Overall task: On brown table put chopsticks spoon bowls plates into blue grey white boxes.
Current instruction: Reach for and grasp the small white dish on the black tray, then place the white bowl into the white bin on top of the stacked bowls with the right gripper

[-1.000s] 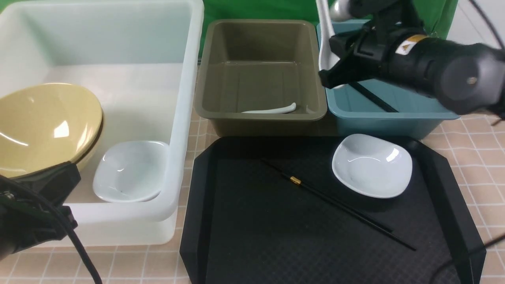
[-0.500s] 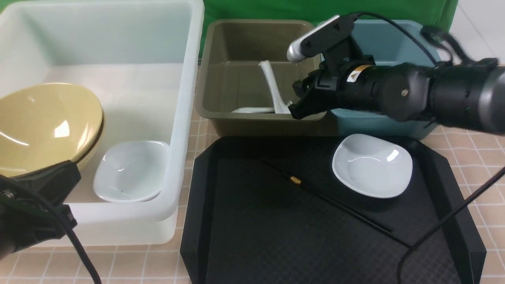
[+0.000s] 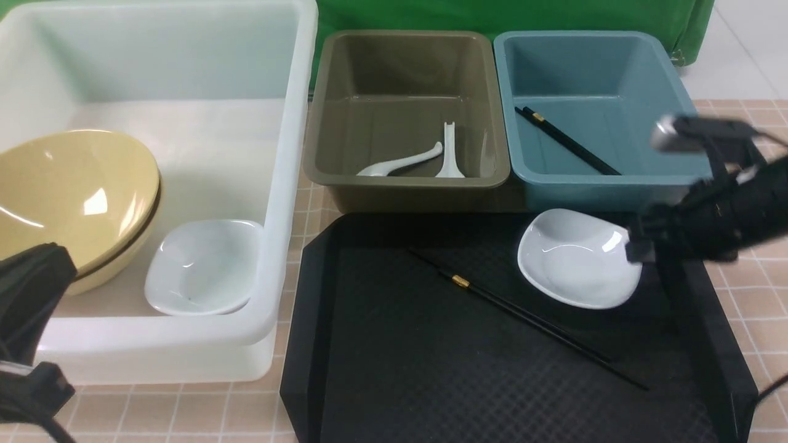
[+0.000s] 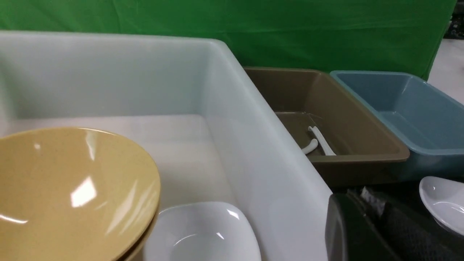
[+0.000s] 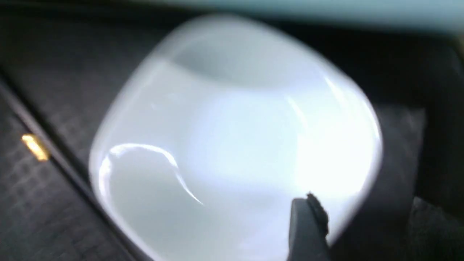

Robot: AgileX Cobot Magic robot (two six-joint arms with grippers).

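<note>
On the black tray (image 3: 369, 381) lie a white plate (image 3: 575, 258) and black chopsticks (image 3: 523, 314) with a gold band. My right gripper (image 3: 637, 246) hovers open at that plate's right rim. In the right wrist view one finger (image 5: 308, 228) is over the plate (image 5: 224, 137) and the other stands outside it. Two white spoons (image 3: 400, 165) lie in the olive-grey box (image 3: 406, 61). A chopstick (image 3: 566, 140) rests in the blue box (image 3: 591, 61). The white tub (image 3: 289, 184) holds stacked yellow bowls (image 3: 74, 197) and another plate (image 3: 203, 267). My left gripper (image 4: 366, 195) is shut and empty by the tub's near corner.
Two boxes stand behind the tray on the brown table (image 3: 766, 307), the white tub to its left. A green backdrop hangs behind them. The right arm's cable trails over the tray's right edge.
The right gripper carried a spoon over the olive-grey box, opened and let it fall in, then swung right and down to the plate on the tray. The left arm rose slightly.
</note>
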